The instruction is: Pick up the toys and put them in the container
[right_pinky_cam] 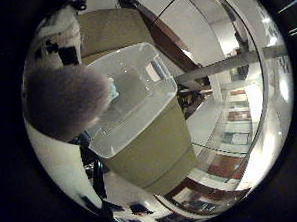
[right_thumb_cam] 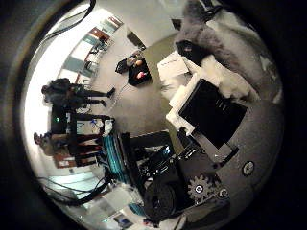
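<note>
Little-finger palm view: a grey furry toy (right_pinky_cam: 63, 100) sits close against the palm, above a clear plastic container (right_pinky_cam: 133, 99) on the olive table (right_pinky_cam: 156, 155) (no legible writing); the hand (right_thumb_cam: 211, 112) grips the toy.

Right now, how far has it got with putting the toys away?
One looks finished: the clear container on the olive table appears to hold a small teal toy. In hand: a grey fuzzy toy sits close to the palm, beside the container. Left: dropping it in. Toys other than these two are not visible.

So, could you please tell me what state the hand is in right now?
Right hand: shut on the grey plush toy, held above the clear container.
</note>
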